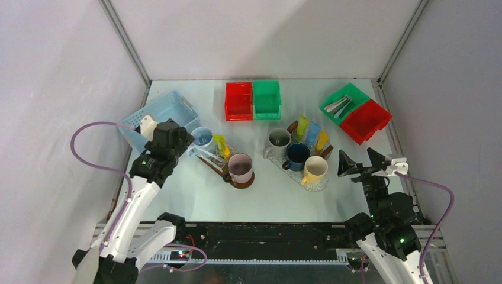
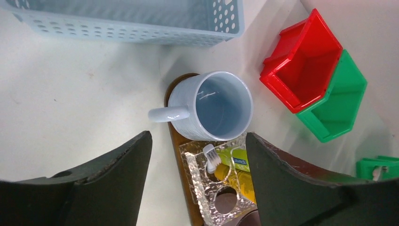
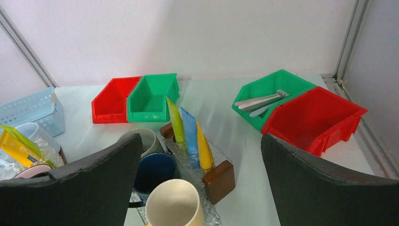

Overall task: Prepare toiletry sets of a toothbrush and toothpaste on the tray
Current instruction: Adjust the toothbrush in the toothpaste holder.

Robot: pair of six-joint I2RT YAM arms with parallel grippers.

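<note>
Left gripper (image 2: 198, 141) spread wide, empty, above light blue mug (image 2: 221, 106). Beneath it, toothbrush (image 2: 210, 158) lies on left tray (image 2: 181, 155), its head just beside yellow tube (image 2: 235, 162). First set seems laid.

Right gripper (image 3: 201, 136) spread, empty, near right tray (image 1: 319, 184). There, lime green tube (image 3: 176, 123), light blue tube (image 3: 190, 129) and orange tube (image 3: 203, 146) lack brushes.

Spare toothbrushes (image 1: 339, 105) in far-right green bin (image 1: 355, 90). Next, probably fetch one, which calls for narrow pinch on slim handle.

Glossy ceramic mug (image 2: 219, 106), perforated plastic basket (image 2: 141, 28), dimpled clear tray (image 2: 195, 178), shiny red plastic bin (image 2: 306, 61)
</note>
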